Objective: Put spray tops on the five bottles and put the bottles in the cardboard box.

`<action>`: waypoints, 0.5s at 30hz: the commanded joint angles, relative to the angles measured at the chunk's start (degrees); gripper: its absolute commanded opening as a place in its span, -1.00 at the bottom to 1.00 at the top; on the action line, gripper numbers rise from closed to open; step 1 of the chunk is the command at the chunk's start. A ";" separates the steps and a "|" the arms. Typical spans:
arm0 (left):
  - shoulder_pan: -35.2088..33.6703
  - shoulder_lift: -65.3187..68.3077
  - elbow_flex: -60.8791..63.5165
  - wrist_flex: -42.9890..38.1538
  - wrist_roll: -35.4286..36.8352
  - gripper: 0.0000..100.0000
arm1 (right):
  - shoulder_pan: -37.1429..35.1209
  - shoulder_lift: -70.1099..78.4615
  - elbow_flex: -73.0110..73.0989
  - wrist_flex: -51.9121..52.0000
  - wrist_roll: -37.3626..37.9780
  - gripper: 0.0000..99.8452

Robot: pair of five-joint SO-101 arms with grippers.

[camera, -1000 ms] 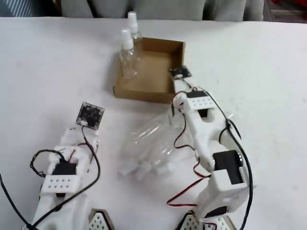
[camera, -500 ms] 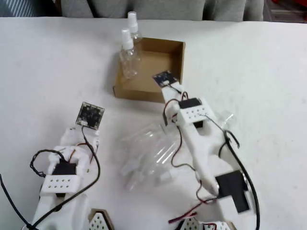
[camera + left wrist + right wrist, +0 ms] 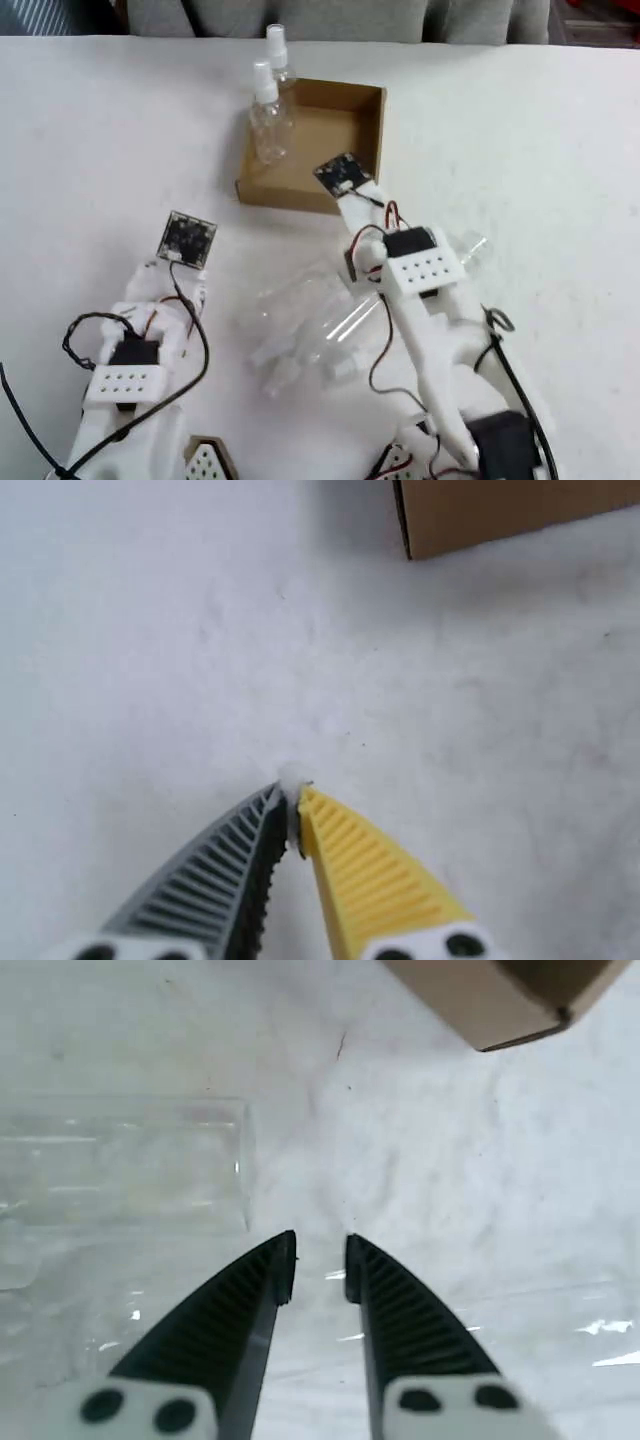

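Note:
Two clear bottles with white spray tops (image 3: 267, 118) stand at the left side of the cardboard box (image 3: 335, 195). Several clear bottles (image 3: 305, 318) lie in a pile on the table in front of the box, with small white pieces beside them. My right arm (image 3: 420, 275) reaches over the pile's right side. Its gripper (image 3: 320, 1257) is slightly open with nothing in it, just above the table beside a lying bottle (image 3: 125, 1165). Near the front left, my left gripper (image 3: 291, 802) is shut on nothing, its tips on the bare table.
A corner of the box shows in both wrist views (image 3: 500, 515) (image 3: 490, 1000). One more clear bottle (image 3: 465, 248) lies to the right of the right arm. The white table is open to the left and to the far right.
The right arm has swung left and drawn back from the box's front right corner to the bottle pile. The left arm has not moved.

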 commanded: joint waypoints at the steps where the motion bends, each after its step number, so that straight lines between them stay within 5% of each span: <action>1: -0.31 -1.36 -0.62 -1.93 -0.44 -0.95 | -3.21 -7.43 1.05 4.62 0.88 -0.64; 9: -0.48 -1.36 -0.62 -1.93 -0.53 -0.95 | -14.55 -26.51 13.89 3.82 14.24 -0.60; 15: -0.66 -1.36 -0.62 -1.93 -0.53 -0.95 | -16.92 -38.02 24.18 -3.82 31.74 -0.60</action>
